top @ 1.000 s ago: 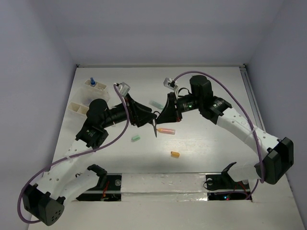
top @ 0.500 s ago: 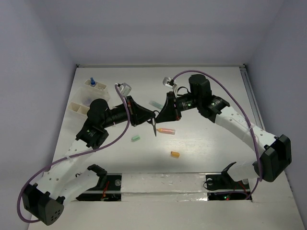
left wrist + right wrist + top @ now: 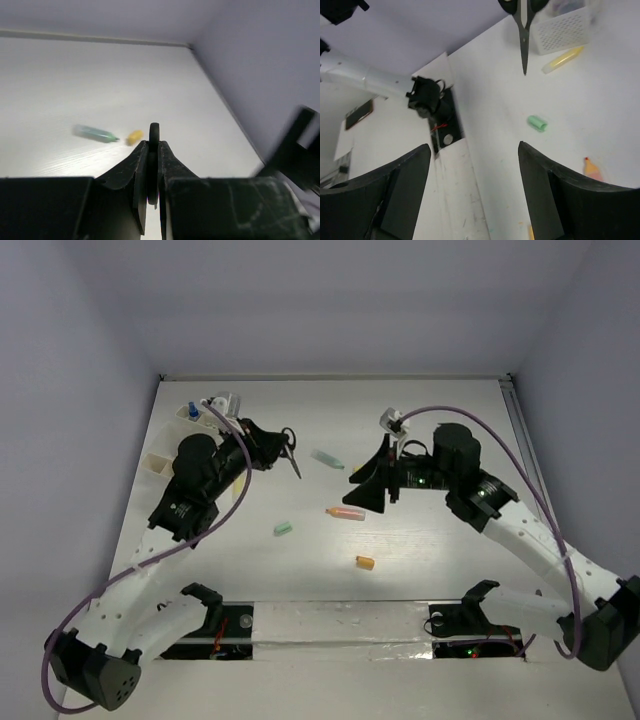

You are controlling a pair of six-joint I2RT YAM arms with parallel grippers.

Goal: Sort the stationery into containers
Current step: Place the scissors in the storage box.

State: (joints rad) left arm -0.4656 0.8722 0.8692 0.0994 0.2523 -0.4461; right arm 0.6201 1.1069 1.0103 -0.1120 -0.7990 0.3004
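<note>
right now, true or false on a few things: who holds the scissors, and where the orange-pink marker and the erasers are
1. The left gripper is shut on the scissors. True.
2. The right gripper grips the orange-pink marker. False: it is open and empty, and the marker lies on the table.
3. The green eraser lies loose on the table. True.
4. The orange eraser sits inside a bin. False: it lies on the table.
</note>
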